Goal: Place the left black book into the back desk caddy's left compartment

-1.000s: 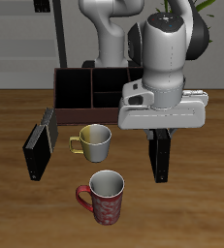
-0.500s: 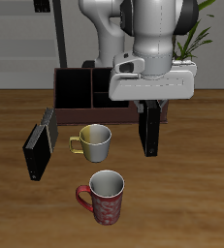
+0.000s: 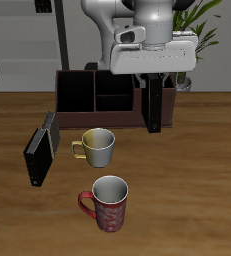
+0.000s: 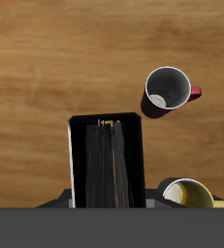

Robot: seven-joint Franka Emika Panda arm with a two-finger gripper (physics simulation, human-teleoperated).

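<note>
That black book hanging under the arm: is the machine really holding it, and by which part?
Yes. The tool grips the left black book by its upper end, so it hangs upright above the table, just before the back desk caddy.

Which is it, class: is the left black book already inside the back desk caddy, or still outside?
Outside. The left black book hangs upright from the gripper, in front of the back desk caddy, not in a bay.

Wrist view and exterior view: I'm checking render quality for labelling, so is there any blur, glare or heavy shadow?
Exterior view: sharp, evenly lit, soft shadows under the mugs; the left black book hangs dark against the back desk caddy, so its edges blend. Wrist view: crisp, no glare; the book's dark outline reads clearly, and a flat grey band, apparently the end effector's body, crosses one edge.
</note>
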